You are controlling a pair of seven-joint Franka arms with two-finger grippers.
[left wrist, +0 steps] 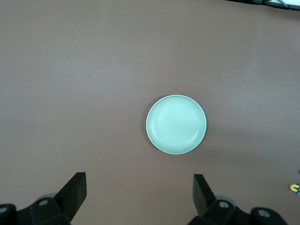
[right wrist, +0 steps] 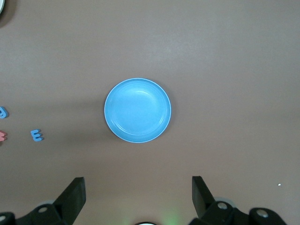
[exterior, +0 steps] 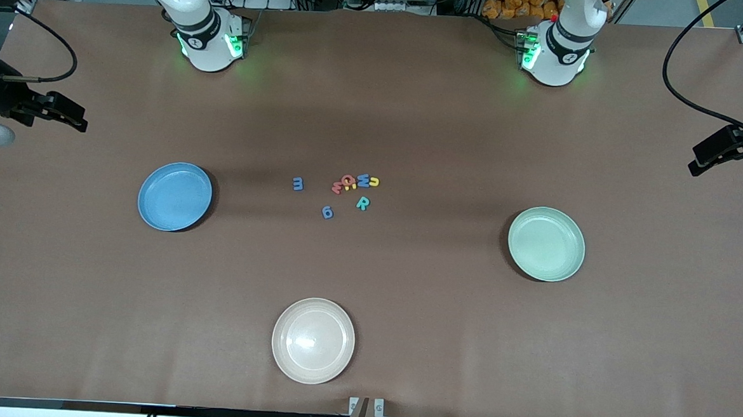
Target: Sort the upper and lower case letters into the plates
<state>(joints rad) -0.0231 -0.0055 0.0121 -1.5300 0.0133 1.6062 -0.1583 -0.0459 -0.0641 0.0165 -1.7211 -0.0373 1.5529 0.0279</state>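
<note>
The toy letters (exterior: 347,191) lie in a loose cluster at the middle of the brown table (exterior: 414,122), between the blue plate (exterior: 175,196) toward the right arm's end and the mint green plate (exterior: 546,244) toward the left arm's end; both plates hold nothing. A cream-beige plate (exterior: 313,340) sits nearer the front camera. The left gripper (left wrist: 139,192) hangs high over the green plate, fingers spread wide. The right gripper (right wrist: 138,194) hangs over the blue plate, likewise spread and holding nothing.
</note>
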